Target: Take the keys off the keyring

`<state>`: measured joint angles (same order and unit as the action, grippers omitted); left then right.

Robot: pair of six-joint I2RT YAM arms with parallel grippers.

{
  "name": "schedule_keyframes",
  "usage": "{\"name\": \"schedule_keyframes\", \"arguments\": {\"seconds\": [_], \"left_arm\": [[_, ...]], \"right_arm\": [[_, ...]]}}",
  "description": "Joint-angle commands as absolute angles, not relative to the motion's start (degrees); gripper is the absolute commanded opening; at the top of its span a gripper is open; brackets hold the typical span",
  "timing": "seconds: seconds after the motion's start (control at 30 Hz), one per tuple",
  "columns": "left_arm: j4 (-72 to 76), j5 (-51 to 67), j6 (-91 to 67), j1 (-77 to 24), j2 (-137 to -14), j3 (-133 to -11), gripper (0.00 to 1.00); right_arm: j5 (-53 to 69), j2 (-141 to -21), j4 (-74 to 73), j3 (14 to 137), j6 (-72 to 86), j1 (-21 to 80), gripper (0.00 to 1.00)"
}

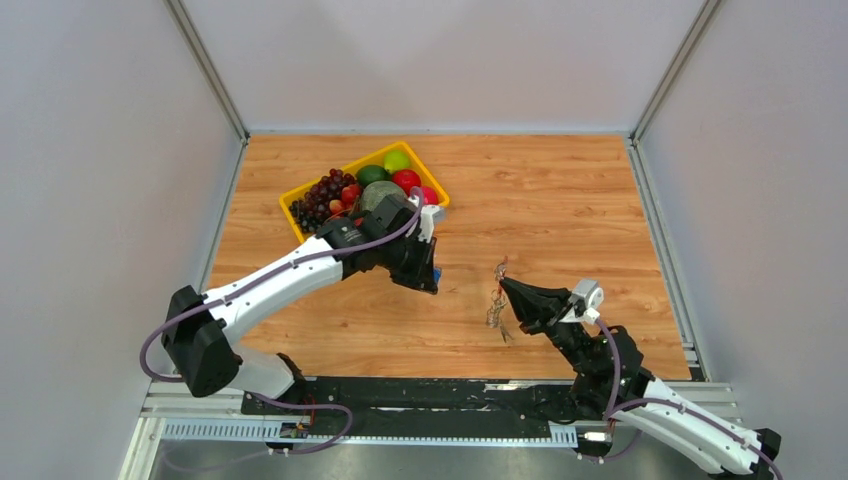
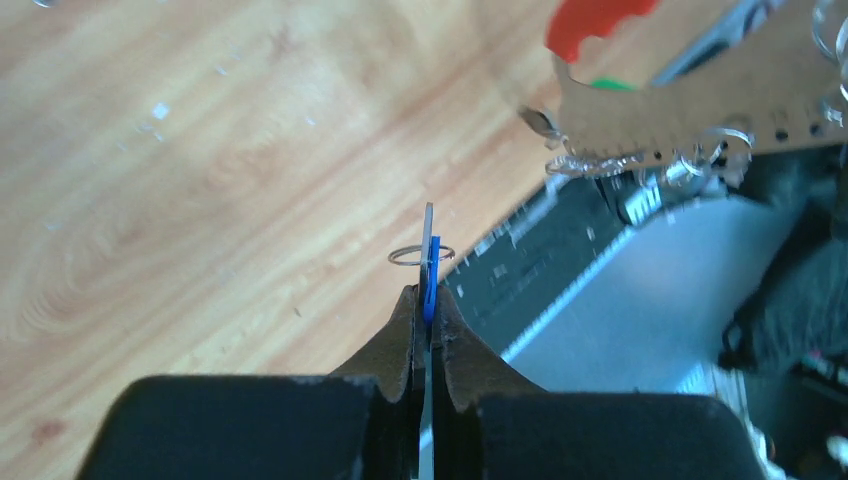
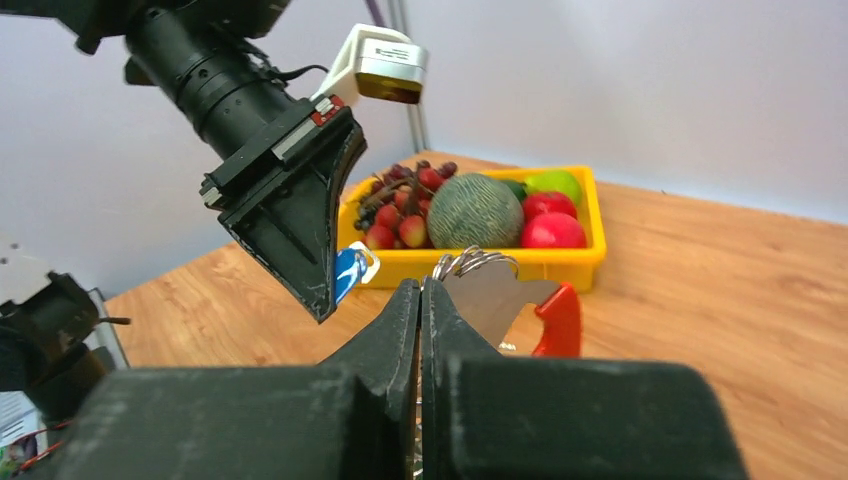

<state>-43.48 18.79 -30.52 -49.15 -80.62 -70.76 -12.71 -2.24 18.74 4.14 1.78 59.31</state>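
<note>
Above the middle of the wooden worktop (image 1: 560, 200), the two arms face each other with a clear gap between their tips. The left end effector (image 1: 428, 278) is clenched on a blue-headed key (image 2: 431, 282). The left wrist view shows its two dark fingers pressed together, with the key's thin edge sticking out beyond them. A small wire ring (image 2: 391, 257) circles the key's grey upper part just past the fingertips. That key sits apart from the keyring (image 1: 496, 305), and no link between the two shows in any view. The right end effector (image 1: 507, 287) is clamped on the keyring. In the right wrist view its fingers meet with no gap, pinching a flat silvery plate (image 3: 487, 295) topped by a bunch of wire loops (image 3: 470, 262). A red fob (image 3: 560, 320) sits just to the right of the plate. From overhead the cluster dangles below the right fingertips as a thin tangle of metal. Whether its lowest part touches the wood cannot be told. The left wrist view shows the same cluster at its upper right, blurred, with the red fob above a plate with a row of small holes and several loops along its lower edge. Individual keys within the cluster are too small and blurred to pick out. Behind the left arm, well away from both tips, a yellow basket (image 3: 560, 262) stands on the worktop. It holds a melon (image 3: 475, 210), dark grapes (image 3: 400, 185) and red and green round fruit.
</note>
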Motion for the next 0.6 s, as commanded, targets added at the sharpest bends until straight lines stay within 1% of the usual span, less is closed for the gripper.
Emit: {"name": "schedule_keyframes", "arguments": {"seconds": [0.0,0.13,0.3,0.37,0.4,0.43,0.5,0.57], "left_arm": [[-25.68,13.96,-32.95,-45.54,-79.07,-63.18,0.03],[-17.68,9.89,-32.93,-42.08,-82.99,-59.28,0.03],[-14.95,12.47,-32.09,-37.17,-90.7,-61.67,0.04],[-16.7,10.19,-29.96,-36.87,-93.83,-64.29,0.09],[-17.36,8.79,-28.72,-36.8,-95.95,-65.19,0.13],[-18.31,8.35,-28.33,-36.64,-96.88,-66.75,0.16],[-18.53,7.12,-27.55,-36.59,-99.34,-68.12,0.24],[-18.07,6.45,-27.11,-36.57,-101.43,-69.35,0.26]], "right_arm": [[-20.04,-1.87,13.46,7.66,6.15,59.37,0.0],[-22.99,-1.93,8.59,9.99,7.89,59.38,0.0],[-23.06,-2.04,3.22,12.39,9.75,59.32,0.0],[-23.26,-2.05,1.0,13.43,10.56,59.39,0.0],[-23.31,-2.07,0.39,13.86,11.08,59.33,0.0],[-23.34,-2.04,-1.18,14.4,11.59,59.37,0.0],[-23.3,-2.02,-2.43,15.0,11.98,59.33,0.0],[-23.14,-2.1,-3.04,15.28,12.1,59.34,0.0]]}}
